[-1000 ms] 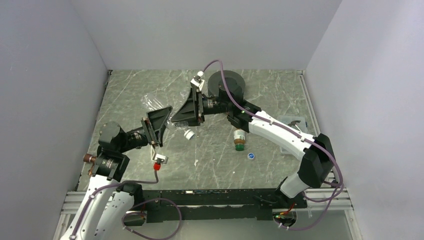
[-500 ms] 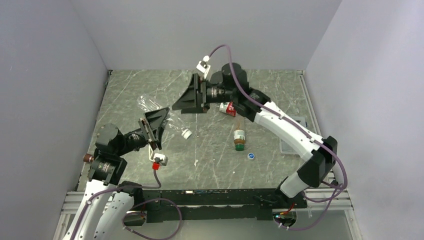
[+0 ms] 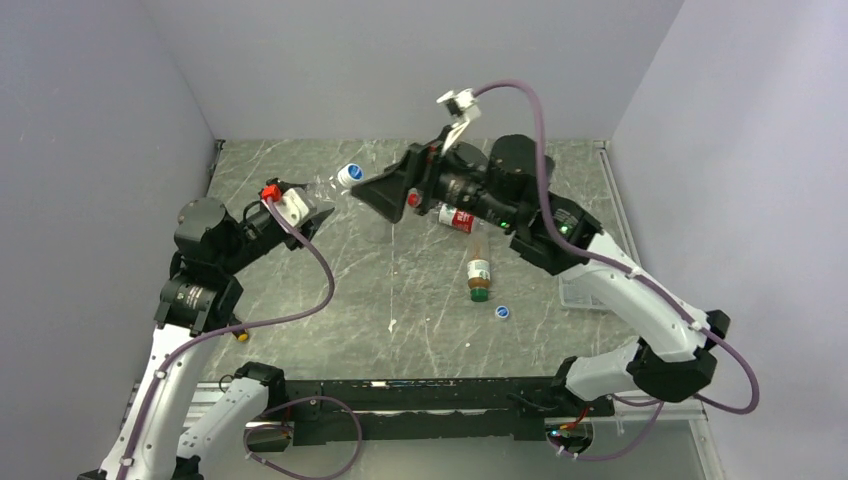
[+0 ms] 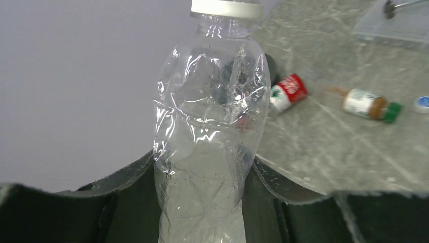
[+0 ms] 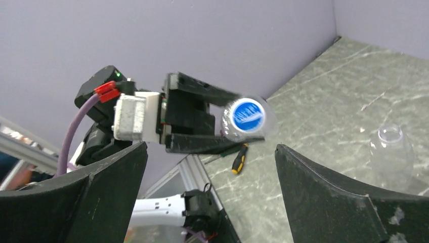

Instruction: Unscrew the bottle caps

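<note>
My left gripper is clamped on a crumpled clear plastic bottle, held above the table's 11 o'clock area. Its blue-topped white cap faces my right gripper, which is wide open and holds nothing. At 4 o'clock from it, a red-labelled clear bottle and a green-capped amber bottle lie on the table.

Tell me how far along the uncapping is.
Done: the uncapped clear bottle. In hand: left hand grips a capped clear bottle before the open right hand. Left: that cap, the amber bottle with its green cap; red-labelled bottle, cap hidden.
</note>
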Robot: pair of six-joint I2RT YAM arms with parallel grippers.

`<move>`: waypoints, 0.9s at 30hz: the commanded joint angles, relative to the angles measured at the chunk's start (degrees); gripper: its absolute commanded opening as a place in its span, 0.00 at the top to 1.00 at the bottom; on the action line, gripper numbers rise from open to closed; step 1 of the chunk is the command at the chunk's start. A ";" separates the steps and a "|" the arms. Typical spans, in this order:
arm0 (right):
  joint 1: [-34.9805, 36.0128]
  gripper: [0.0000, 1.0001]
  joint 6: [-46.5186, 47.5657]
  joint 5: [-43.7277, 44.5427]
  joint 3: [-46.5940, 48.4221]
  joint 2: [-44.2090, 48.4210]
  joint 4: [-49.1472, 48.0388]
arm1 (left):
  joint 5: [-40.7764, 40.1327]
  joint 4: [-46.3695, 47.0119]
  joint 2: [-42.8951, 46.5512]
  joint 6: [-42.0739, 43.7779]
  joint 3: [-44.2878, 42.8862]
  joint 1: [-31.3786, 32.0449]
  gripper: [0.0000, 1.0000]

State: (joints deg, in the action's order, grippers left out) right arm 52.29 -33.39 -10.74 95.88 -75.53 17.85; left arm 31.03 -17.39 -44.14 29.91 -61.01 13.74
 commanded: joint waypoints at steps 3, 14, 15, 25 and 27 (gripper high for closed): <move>7.52 0.01 11.54 17.67 4.72 -5.78 -6.33 | 1.25 -0.45 1.51 -18.47 1.80 0.15 0.52; 9.14 0.18 13.27 26.77 6.00 -9.49 -11.19 | 0.93 0.09 1.29 -21.85 0.64 0.15 0.53; 9.14 0.21 13.07 26.41 5.72 -9.66 -11.89 | 0.88 0.17 1.24 -21.97 0.70 0.15 0.53; 9.23 0.37 11.33 24.02 11.95 -15.53 -10.77 | 0.19 1.36 0.72 -23.90 0.59 0.15 0.53; 9.23 0.38 11.33 24.50 12.82 -16.22 -10.13 | 0.26 1.54 0.88 -24.34 0.63 0.15 0.53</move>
State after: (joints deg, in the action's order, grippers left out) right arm 61.23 -21.65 13.21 105.21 -90.70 8.91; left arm 31.22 -19.18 -43.40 7.68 -58.74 13.74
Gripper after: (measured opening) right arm 0.634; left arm 0.526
